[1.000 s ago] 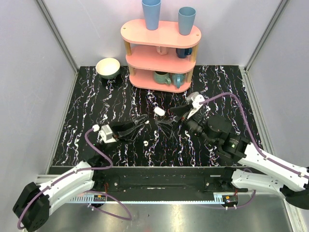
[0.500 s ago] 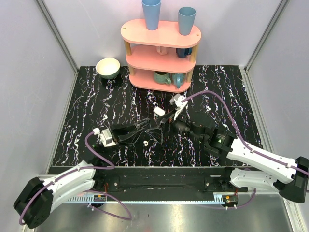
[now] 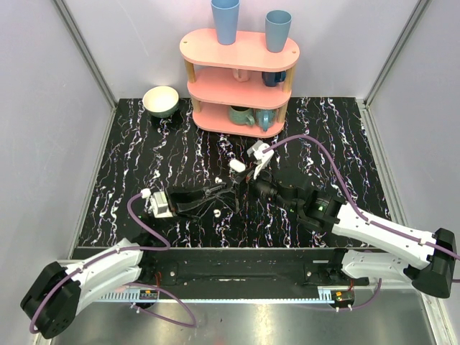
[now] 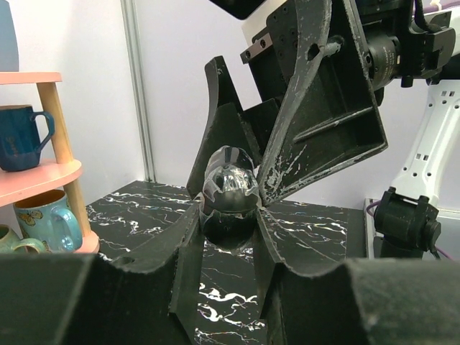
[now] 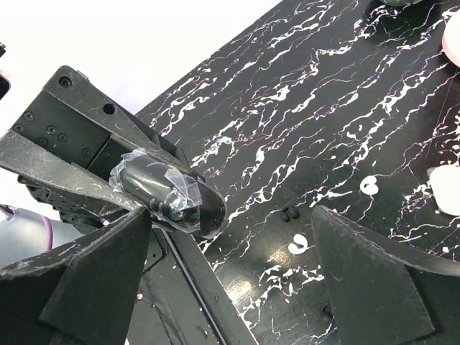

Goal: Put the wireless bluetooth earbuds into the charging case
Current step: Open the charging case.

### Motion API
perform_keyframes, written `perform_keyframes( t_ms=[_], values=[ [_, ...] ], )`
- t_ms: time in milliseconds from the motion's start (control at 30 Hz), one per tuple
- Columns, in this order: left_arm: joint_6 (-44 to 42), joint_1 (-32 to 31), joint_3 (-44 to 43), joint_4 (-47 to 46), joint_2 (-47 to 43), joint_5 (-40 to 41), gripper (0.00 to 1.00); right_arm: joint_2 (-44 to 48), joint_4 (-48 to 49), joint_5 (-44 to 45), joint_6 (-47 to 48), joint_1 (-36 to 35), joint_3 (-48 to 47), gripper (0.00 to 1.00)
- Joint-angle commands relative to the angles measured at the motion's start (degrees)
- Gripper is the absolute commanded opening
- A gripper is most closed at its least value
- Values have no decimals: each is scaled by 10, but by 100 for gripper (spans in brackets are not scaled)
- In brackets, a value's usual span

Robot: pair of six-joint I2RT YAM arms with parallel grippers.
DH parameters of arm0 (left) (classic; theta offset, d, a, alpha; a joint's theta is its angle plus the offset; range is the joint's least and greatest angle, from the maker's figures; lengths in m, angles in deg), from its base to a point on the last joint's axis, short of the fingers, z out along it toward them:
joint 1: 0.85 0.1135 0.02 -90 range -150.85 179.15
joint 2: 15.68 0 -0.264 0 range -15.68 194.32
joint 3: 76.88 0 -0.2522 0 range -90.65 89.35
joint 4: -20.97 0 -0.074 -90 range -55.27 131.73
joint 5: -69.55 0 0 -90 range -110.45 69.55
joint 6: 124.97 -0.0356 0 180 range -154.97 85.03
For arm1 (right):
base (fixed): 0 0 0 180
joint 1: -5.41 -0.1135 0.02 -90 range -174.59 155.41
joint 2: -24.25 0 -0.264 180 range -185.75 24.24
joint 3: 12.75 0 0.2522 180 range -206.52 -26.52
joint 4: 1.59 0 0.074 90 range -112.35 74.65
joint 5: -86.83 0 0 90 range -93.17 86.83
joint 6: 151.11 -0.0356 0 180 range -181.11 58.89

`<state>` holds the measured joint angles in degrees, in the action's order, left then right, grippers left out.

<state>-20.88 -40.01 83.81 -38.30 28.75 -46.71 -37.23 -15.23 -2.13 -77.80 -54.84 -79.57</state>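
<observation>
The white pebble-like charging case (image 3: 237, 165) lies on the black marbled table, and its edge shows at the right in the right wrist view (image 5: 447, 188). Two tiny white earbuds (image 3: 217, 180) (image 3: 216, 212) lie loose near it; the right wrist view shows them as well (image 5: 369, 185) (image 5: 297, 245). My left gripper (image 3: 227, 190) (image 4: 230, 207) is shut on a glossy black oval object wrapped in clear tape (image 4: 230, 187) (image 5: 169, 190). Facing it, my right gripper (image 3: 238, 194) (image 5: 230, 215) stands open, its fingers either side of that object without touching it.
A pink three-tier shelf (image 3: 241, 79) with blue cups and mugs stands at the back, and its edge shows at the left in the left wrist view (image 4: 29, 165). A pale bowl (image 3: 161, 100) sits at the back left. Grey walls close in the table.
My right arm has swung left and forward, bringing its open fingers round the left gripper's tips. The left gripper has shifted slightly right, still shut on the black object.
</observation>
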Motion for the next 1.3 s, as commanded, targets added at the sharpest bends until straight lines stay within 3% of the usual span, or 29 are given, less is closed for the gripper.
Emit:
perform_keyframes(
  t_ms=[0, 900, 1267],
  values=[
    [16, -5, 6, -152, -8, -63, 0, 4, 27, 45, 9, -1, -28, 100],
    [4, -5, 19, -138, -10, -69, 0, 3, 34, 69, 21, -2, -28, 100],
    [-21, -4, 43, -82, -35, 52, 0, 17, 49, 20, 27, -1, -22, 100]
  ],
)
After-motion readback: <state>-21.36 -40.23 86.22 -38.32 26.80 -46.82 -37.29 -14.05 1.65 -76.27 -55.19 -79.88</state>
